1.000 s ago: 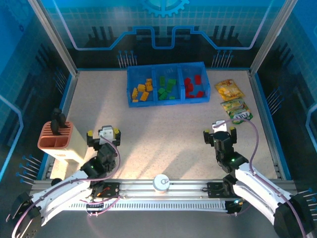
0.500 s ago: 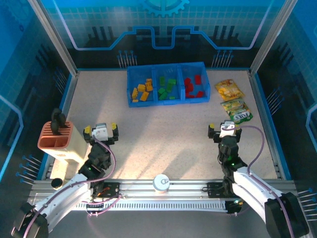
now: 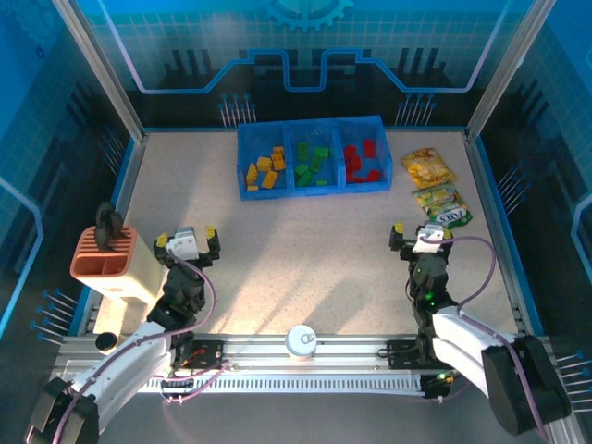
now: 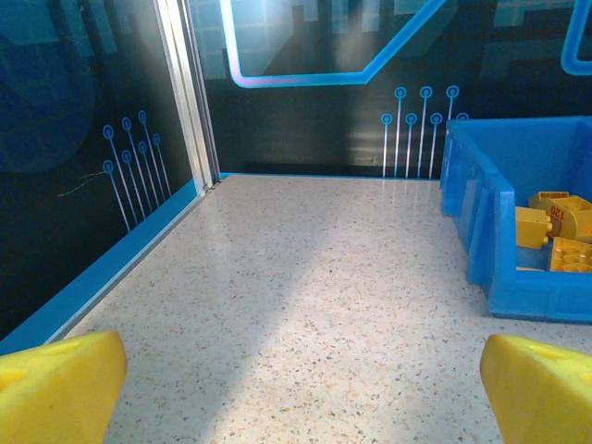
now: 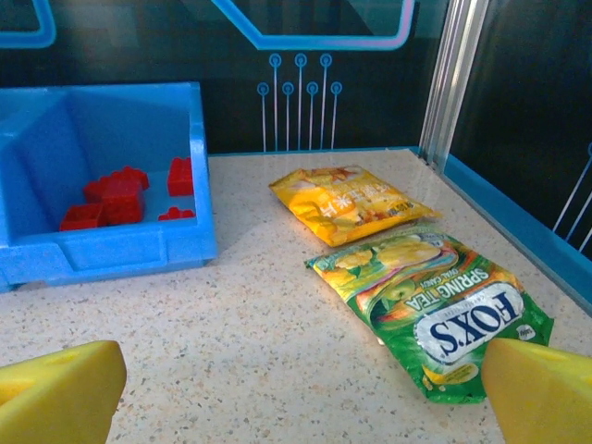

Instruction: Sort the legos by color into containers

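Tools first: my left tool [image 3: 187,238] and my right tool [image 3: 424,231] both have their jaws spread wide and grip nothing. They are held well above the speckled counter [image 3: 305,268] near its front edge, well apart from each other.

At the far side lies a translucent blue rectangular plastic tray [image 3: 277,193] with three adjoining compartments. Small yellow-orange plastic bricks [image 3: 265,170] lie in the left compartment, green bricks [image 3: 313,164] in the middle one and red bricks [image 3: 361,159] in the right one.

Just right of the tray lies a yellow snack packet [image 3: 427,167]. A green snack packet [image 3: 442,208] lies nearer me, just ahead of my right tool. An orange ribbed holder [image 3: 104,254] stands at the counter's left edge, beside my left tool.
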`<action>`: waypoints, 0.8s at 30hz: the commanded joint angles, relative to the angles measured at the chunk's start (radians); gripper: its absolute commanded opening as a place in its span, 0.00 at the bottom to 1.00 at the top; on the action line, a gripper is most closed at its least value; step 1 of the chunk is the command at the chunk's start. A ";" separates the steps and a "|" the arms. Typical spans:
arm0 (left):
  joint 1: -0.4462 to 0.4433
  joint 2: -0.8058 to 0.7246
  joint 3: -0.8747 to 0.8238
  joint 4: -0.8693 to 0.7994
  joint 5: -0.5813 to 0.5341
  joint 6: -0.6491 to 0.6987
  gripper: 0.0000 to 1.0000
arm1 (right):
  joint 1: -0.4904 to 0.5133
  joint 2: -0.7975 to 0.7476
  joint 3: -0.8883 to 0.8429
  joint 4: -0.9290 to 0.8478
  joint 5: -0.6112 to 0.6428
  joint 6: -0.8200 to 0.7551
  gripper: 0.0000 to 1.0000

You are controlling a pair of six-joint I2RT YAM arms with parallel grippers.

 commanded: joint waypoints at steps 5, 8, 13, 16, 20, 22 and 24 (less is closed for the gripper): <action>0.026 0.031 -0.040 0.074 0.034 -0.050 0.99 | -0.016 0.233 -0.034 0.370 -0.021 0.025 1.00; 0.029 0.031 -0.040 0.074 0.039 -0.052 0.99 | -0.017 0.360 -0.034 0.524 -0.018 0.007 1.00; 0.044 0.038 -0.040 0.079 0.056 -0.064 0.99 | -0.029 0.309 -0.028 0.443 -0.026 0.035 1.00; 0.058 0.053 -0.040 0.094 0.066 -0.073 0.99 | -0.046 0.326 -0.034 0.473 -0.022 0.049 1.00; 0.065 0.077 -0.040 0.116 0.077 -0.074 0.99 | -0.066 0.300 -0.034 0.432 -0.032 0.076 1.00; 0.069 0.084 -0.040 0.124 0.080 -0.074 0.99 | -0.083 0.289 -0.034 0.414 -0.045 0.092 1.00; 0.071 0.090 -0.040 0.129 0.083 -0.076 0.99 | -0.092 0.288 -0.034 0.410 -0.053 0.098 1.00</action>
